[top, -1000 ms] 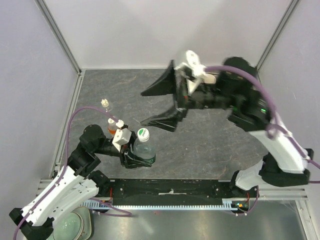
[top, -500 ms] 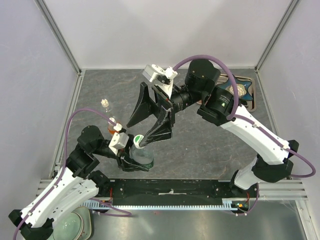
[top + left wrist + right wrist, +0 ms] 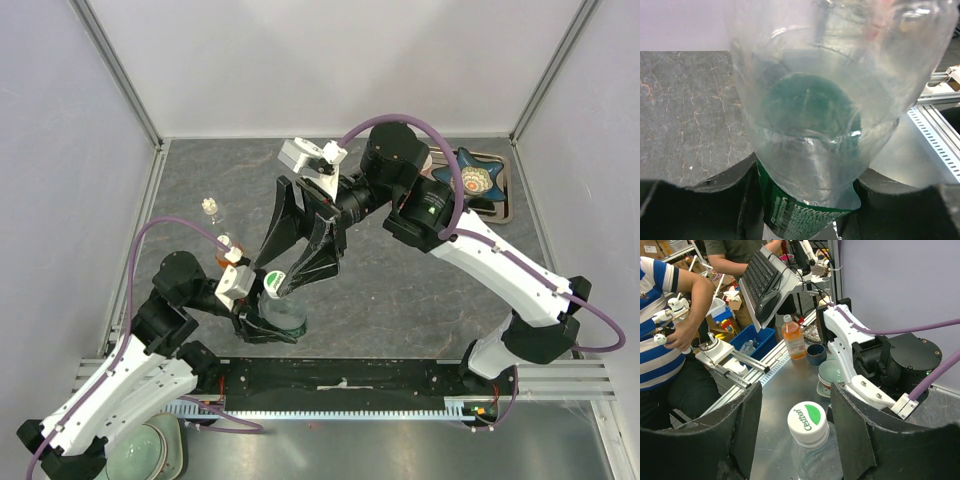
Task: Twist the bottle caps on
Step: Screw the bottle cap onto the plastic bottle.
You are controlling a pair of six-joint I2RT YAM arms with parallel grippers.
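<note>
Bottle cap (image 3: 808,422), white with a green patch, sits on the neck of the clear bottle (image 3: 283,312). We see this green-labelled bottle held upright above the tabletop (image 3: 420,290), close to the near edge and left of the middle.

The left claw (image 3: 270,325) grips the bottle low on its body. In its wrist view we find the clear wall and green label filling the space between the two dark fingers (image 3: 695,210), which press on either side.

The right claw (image 3: 277,278) reaches down from the far side and straddles the cap. From its own camera we see one black finger (image 3: 742,432) on each side of the cap. A gap of bare background shows on both sides, so this claw is open around the cap and not touching it.

An orange bottle (image 3: 221,251) stands just beside the left claw, on the side toward the left edge, and is partly hidden by it. A tiny clear bottle (image 3: 210,207) stands farther back, near the left edge and close behind the orange one. We cannot tell how firmly any cap sits.

At the far right corner a tray (image 3: 506,195) carries a star-shaped dish (image 3: 478,178), partly covered by the right arm.
</note>
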